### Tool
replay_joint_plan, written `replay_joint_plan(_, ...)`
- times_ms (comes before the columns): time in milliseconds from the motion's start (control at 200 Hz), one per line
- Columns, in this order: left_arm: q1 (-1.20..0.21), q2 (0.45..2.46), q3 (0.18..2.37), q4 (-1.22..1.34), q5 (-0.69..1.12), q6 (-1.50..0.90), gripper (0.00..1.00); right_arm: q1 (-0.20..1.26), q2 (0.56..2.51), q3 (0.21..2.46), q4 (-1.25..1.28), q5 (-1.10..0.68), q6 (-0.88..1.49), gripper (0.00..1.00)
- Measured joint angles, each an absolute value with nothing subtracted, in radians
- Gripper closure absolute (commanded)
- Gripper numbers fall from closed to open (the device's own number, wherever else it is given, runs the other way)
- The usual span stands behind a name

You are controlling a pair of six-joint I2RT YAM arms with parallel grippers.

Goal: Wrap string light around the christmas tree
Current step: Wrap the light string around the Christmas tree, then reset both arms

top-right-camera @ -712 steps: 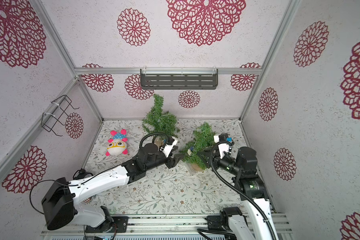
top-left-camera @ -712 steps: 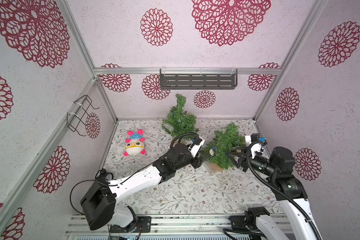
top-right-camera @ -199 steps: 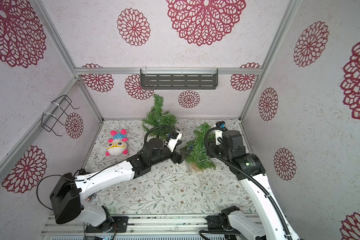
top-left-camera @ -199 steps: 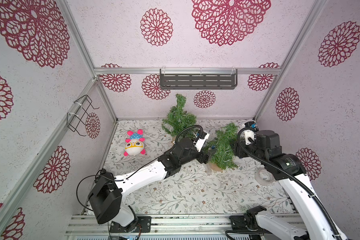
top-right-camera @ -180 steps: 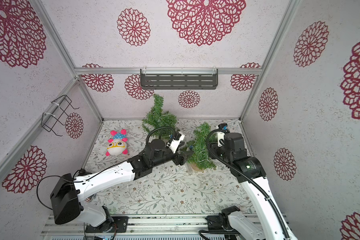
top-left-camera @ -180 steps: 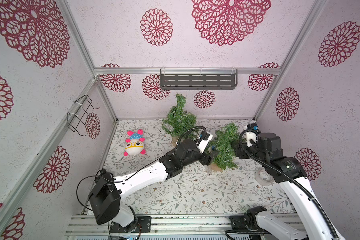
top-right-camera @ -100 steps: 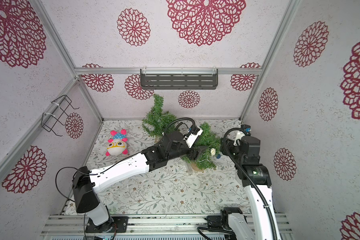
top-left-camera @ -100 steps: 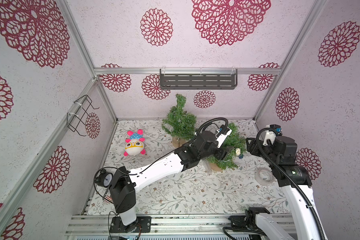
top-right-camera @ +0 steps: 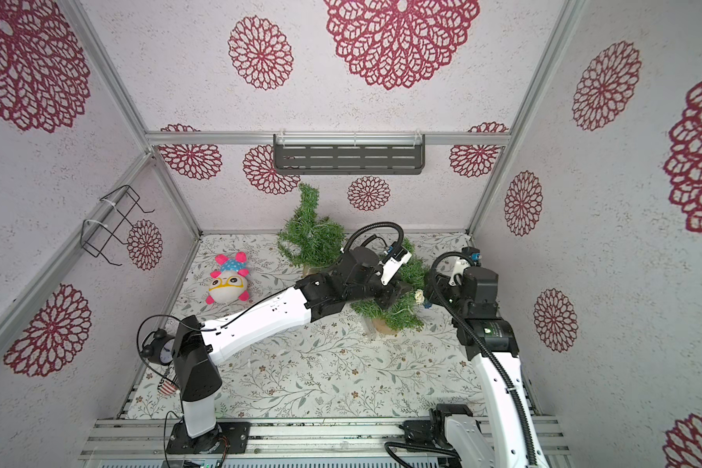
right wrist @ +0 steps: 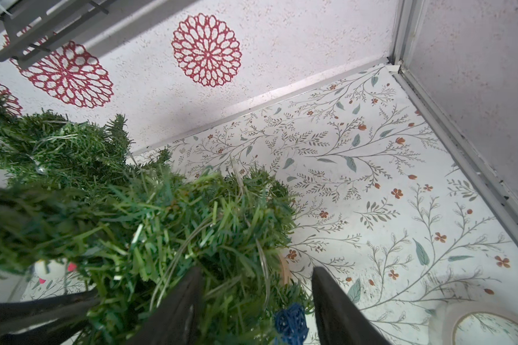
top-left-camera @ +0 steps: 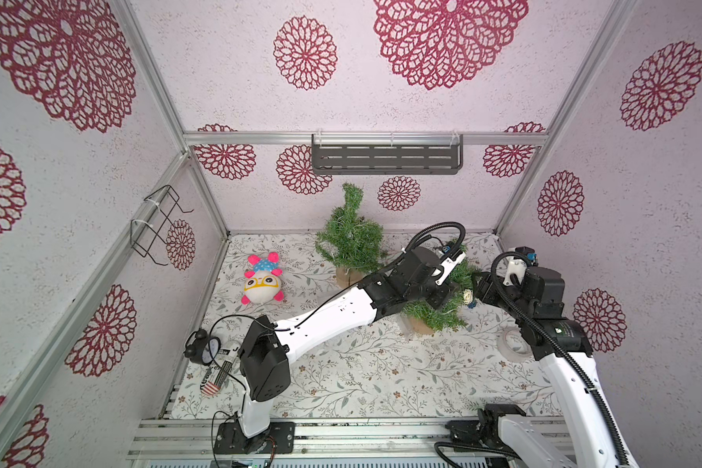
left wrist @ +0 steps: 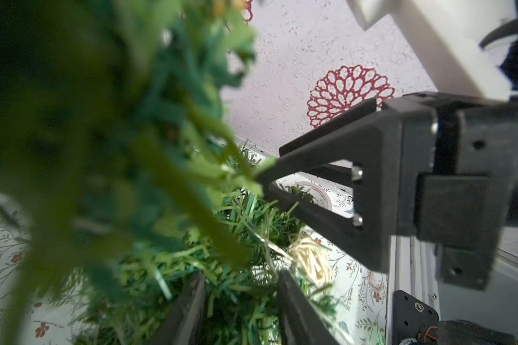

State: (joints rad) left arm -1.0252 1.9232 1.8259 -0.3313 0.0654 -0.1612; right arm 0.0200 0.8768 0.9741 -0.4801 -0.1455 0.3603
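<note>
Left wrist view: the left gripper (left wrist: 241, 276), narrowed over the last second, is seen part-open among tree (left wrist: 237, 233) needles at lower centre; string light (left wrist: 308, 261) hangs just beyond, the right gripper (left wrist: 269, 164) part-open past it. Hand-over is judged imminent.

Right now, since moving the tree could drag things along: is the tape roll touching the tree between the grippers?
Apart. A top view shows bare patterned floor between the tape roll and the tree, even at its lowest branches.
</note>
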Motion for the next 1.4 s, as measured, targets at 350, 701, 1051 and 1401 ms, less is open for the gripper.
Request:
replay_joint_plan(350,-1.024,1.900,1.791,-0.356,0.077,-0.159,0.52,0.017,0.866,0.992,-0.503,-0.136,0.347,0.37)
replay_joint_plan(701,-1.003,1.675,1.452,-0.201,0.064,-0.190,0.29,-0.006,0.849,1.094,-0.517,-0.101,0.327,0.33)
replay_joint_plan(1051,-0.994,1.536,1.260,-0.094,0.057,-0.210,0.18,-0.040,1.003,0.923,-0.396,-0.062,0.402,0.37)
replay_joint_plan(1401,-0.889,1.211,0.950,-0.047,-0.110,-0.228,0.14,-0.178,1.036,0.871,-0.228,-0.021,0.486,0.40)
